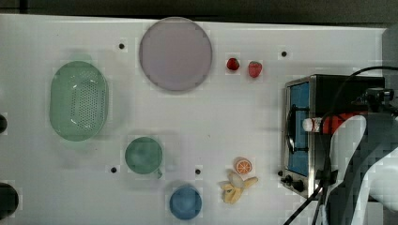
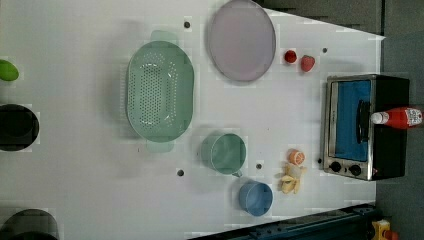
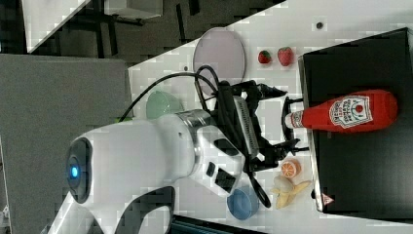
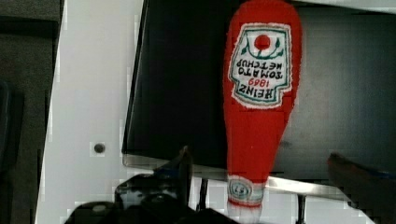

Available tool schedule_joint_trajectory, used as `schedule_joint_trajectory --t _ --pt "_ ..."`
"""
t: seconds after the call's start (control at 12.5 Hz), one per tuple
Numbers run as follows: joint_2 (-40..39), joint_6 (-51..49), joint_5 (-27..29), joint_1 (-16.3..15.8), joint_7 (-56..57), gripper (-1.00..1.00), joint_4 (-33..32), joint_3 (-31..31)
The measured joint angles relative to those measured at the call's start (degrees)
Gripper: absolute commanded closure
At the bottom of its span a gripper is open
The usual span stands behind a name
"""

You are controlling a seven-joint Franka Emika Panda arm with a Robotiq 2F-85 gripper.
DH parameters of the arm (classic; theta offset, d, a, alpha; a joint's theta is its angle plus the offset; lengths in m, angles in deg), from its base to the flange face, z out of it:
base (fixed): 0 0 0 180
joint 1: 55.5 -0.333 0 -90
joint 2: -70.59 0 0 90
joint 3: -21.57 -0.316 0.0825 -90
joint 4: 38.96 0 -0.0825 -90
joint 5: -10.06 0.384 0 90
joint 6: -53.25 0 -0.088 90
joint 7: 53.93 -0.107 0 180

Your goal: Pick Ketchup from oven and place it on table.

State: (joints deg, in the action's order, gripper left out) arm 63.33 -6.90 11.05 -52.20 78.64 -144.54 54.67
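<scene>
the ketchup [image 3: 346, 113] is lying on its side on the flat black roof of the oven [image 3: 360, 165], not inside it, with its white cap poking out past the steel front edge over the door handle. the gripper [image 3: 285, 119] is hanging just off that capped end in the right view, jaws spread wide apart and holding nothing, one finger [image 3: 272, 90] on either side of the bottle's line. in the wrist view the bottle [image 4: 261, 93] is running straight away from the camera, label up, with a dark fingertip [image 4: 180, 163] sitting off to one side of the neck. the likely trouble is lying in where the jaws are closing: the neck is tapering, so a pinch near the cap is probably slipping toward the tip and letting the heavy end swing or drop. a round bottle on a smooth top is also rolling easily, so one finger touching first is probably nudging it sideways or pushing it further back. coming in too low is risking a knock against the oven's front frame. the table [image 1: 211, 117] below is carrying a banana [image 1: 237, 185], an orange slice [image 1: 243, 166] and a blue cup [image 1: 186, 202] near the oven, so a careless set-down is risking a bump there.
</scene>
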Motion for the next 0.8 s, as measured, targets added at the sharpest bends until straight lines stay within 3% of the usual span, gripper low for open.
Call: schedule_joint_trajectory --t 0.24,0.8 --pt "-6.1 2.2 4.9 1.3 0.1 -1.0 2.1 1.6" --pt "-19.0 6.5 5.1 5.0 0.1 -1.0 2.1 1.3"
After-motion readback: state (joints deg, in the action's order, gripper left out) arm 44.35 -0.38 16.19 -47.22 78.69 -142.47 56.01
